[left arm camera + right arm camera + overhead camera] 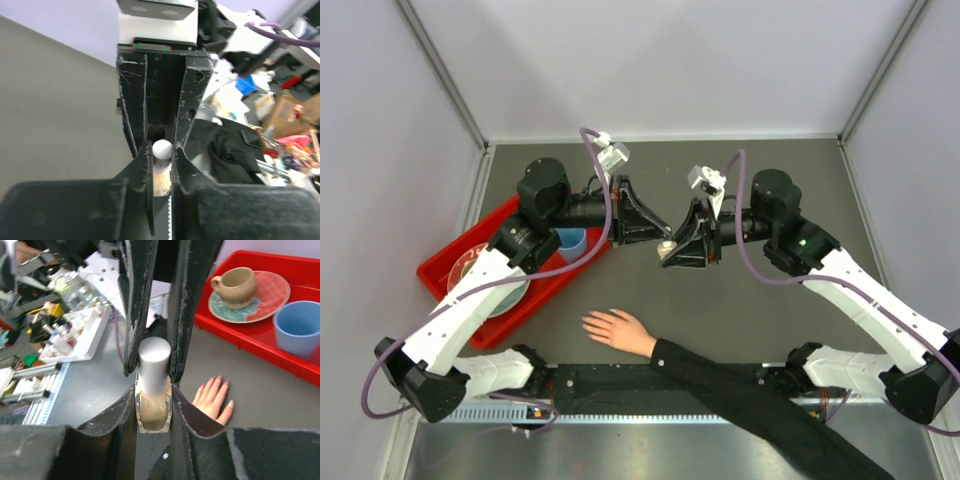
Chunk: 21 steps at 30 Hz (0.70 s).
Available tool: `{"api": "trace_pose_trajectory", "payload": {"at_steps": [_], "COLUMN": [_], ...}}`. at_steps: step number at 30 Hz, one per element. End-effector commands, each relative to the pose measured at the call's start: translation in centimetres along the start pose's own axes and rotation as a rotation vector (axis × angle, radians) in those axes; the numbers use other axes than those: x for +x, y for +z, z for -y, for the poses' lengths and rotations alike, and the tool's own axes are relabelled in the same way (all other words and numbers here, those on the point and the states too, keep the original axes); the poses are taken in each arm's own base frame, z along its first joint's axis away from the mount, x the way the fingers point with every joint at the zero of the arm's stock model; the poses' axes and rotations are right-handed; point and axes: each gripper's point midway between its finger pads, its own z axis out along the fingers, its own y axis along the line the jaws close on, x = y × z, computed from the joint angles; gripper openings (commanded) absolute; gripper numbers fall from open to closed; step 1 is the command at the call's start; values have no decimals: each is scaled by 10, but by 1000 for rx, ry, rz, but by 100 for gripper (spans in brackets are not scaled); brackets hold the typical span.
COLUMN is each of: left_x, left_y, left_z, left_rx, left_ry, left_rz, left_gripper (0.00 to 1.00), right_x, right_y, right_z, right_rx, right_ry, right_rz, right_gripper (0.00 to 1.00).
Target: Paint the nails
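Right end effector (154,395) is clenched on the bottle (152,412), raised beyond the hand (214,399). Its cap (154,357) is gripped by the left end effector (161,149), presumably for unscrewing.

I see the hand (617,330) flat on the table (800,170). Behind the hand: bottle (152,405), pinched btwn L gripper (161,150) & R gripper (153,395). Left & behind the hand: tray (440,268), w/ cup (297,335) & plate (270,295) in it, mug (237,286) on plate.
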Motion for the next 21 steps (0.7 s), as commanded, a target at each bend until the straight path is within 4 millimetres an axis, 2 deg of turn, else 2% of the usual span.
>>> {"api": "trace_pose_trajectory", "payload": {"at_steps": [1, 2, 3, 4, 5, 6, 7, 8, 9, 10, 11, 14, 16, 18, 19, 20, 21], "left_x": [-16, -17, -20, -31, -40, -46, -55, -50, -54, -58, -55, -57, -56, -61, -56, -62, -59], "left_y": [2, -3, -7, -15, -28, -36, -50, -54, -48, -58, -56, -56, -57, -55, -53, -51, -42], "left_z": [-5, -10, -21, -43, -51, -60, -75, -80, -75, -85, -93, -104, -107, -101, -99, -91, -83], "left_rx": [-124, -194, -281, -448, -560, -648, -810, -856, -853, -947, -982, -1084, -1107, -1083, -1071, -1036, -956], "left_ry": [61, 76, 80, 91, 100, 108, 120, 119, 140, 141, 142, 148, 146, 147, 144, 148, 146], "left_rz": [13, 11, 28, 88, 147, 199, 291, 325, 368, 416, 412, 407, 387, 373, 335, 332, 293], "left_gripper": [0, 0, 0, 0, 0, 0, 0, 0, 0, 0, 0, 0, 0, 0, 8, 16, 23], "right_x": [-31, -37, -38, -40, -34, -38, -38, -39, -40, -41, -43, -44, -45, -45, -42, -41, -36], "right_y": [-7, -13, -18, -22, -16, -28, -28, -29, -26, -26, -32, -40, -40, -37, -33, -24, -18], "right_z": [28, 47, 56, 65, 64, 85, 88, 94, 99, 103, 110, 123, 123, 121, 118, 109, 104], "right_rx": [207, 332, 407, 482, 528, 702, 755, 840, 878, 917, 995, 1082, 1080, 1038, 1000, 919, 868], "right_ry": [-101, -93, -66, -59, -58, -74, -81, -83, -88, -97, -107, -130, -171, -203, -217, -238, -252], "right_rz": [80, 113, 139, 158, 151, 181, 187, 201, 198, 193, 196, 176, 150, 125, 101, 86, 69], "right_gripper": [0, 0, 0, 0, 0, 0, 0, 0, 0, 0, 0, 0, 0, 0, 0, 0, 0]}}
